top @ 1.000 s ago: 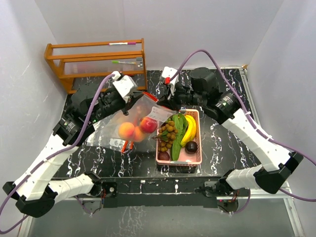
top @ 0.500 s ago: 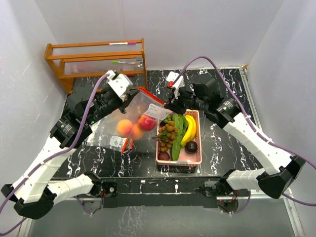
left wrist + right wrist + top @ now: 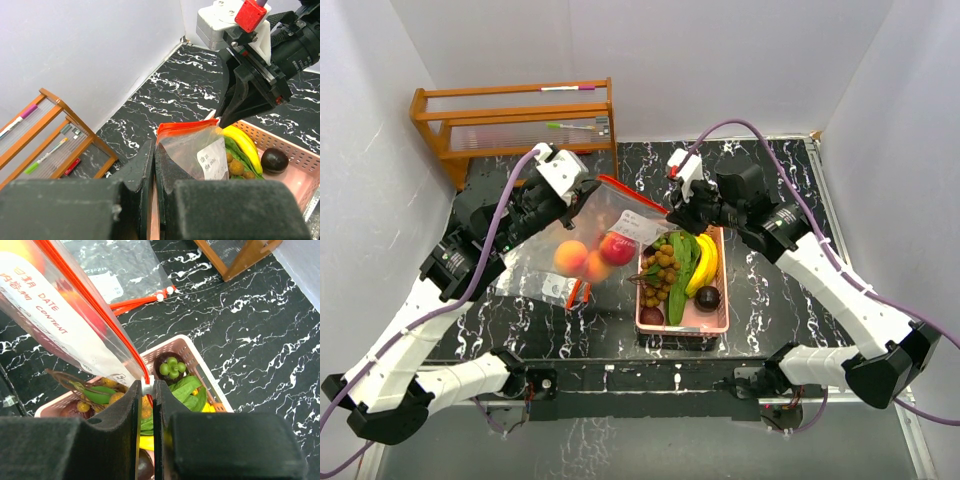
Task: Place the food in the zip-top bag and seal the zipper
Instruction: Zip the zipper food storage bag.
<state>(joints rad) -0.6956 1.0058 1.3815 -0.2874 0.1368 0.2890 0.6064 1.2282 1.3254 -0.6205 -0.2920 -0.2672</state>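
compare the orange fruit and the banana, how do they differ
The orange fruit is round and orange; the banana is long, curved and yellow. The orange fruit sits inside the zip-top bag; the banana lies in the pink basket. Both are whole fruit.

Wooden rack [image 3: 515, 125] at eleven o'clock on black marbled table [image 3: 770, 290], bearing what may be two markers [image 3: 568, 88]; pink basket [image 3: 682, 327] near centre, toward four o'clock.
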